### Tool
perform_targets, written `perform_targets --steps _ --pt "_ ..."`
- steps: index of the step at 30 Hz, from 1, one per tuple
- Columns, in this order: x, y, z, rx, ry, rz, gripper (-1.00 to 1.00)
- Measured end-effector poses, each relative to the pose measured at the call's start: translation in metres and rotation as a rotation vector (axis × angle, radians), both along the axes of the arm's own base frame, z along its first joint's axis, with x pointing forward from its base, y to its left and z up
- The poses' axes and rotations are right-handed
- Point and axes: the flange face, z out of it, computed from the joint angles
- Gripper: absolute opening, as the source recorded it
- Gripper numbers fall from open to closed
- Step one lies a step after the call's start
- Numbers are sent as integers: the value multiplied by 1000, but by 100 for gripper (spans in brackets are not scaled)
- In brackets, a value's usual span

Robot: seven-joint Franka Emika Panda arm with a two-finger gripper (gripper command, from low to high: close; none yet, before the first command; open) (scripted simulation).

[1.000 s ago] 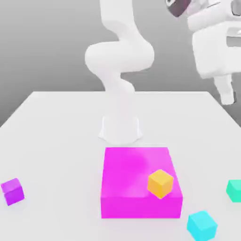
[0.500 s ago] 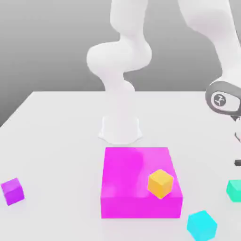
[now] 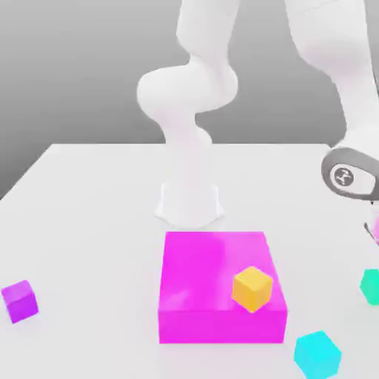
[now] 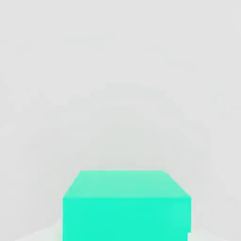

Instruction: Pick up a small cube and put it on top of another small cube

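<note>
Cubes are lying scattered over a pale white tabletop (image 3: 89, 192) in the exterior view. Furthest toward that view's left, a small glossy purple cube (image 3: 19, 300) is sitting alone near the table's front edge. Moving rightward, the white robot arm (image 3: 189, 96) is rising from its round base at the table's middle, looping up and out of the picture. Just in front of the base, a large flat magenta block (image 3: 215, 296) is resting on the table, and a small orange-yellow cube (image 3: 252, 288) is sitting on its top near the front right corner. Further right, at the front edge, a light cyan-blue cube (image 3: 317, 355) is lying on the table. Beyond it, at the exterior view's right edge, the small teal-green plain cube (image 3: 371, 285) is showing, cut by the frame, with the arm's grey-ringed wrist joint (image 3: 348, 175) hanging above it. The hand view is showing that cube (image 4: 126, 204) close up against the white surface. The gripper's jaws are standing closed; whether they are clamping the teal-green cube cannot be told
</note>
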Motion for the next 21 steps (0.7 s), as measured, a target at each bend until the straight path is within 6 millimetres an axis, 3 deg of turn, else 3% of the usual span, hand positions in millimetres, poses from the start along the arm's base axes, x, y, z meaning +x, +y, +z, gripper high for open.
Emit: perform_targets --steps 4,7,8,12,14,17,18,21 --pt "32 -63 42 -3 -3 -187 -100" --pt "54 -131 71 -2 -4 -372 -100" --pt "58 -153 80 -2 -3 -432 -100" --pt "53 -209 112 2 0 -594 -100" --pt "52 -226 106 4 2 -643 -100" --pt "51 -231 71 4 2 -658 -100" --pt "51 -231 62 3 2 -659 100" --pt "51 -231 62 3 2 -659 100"
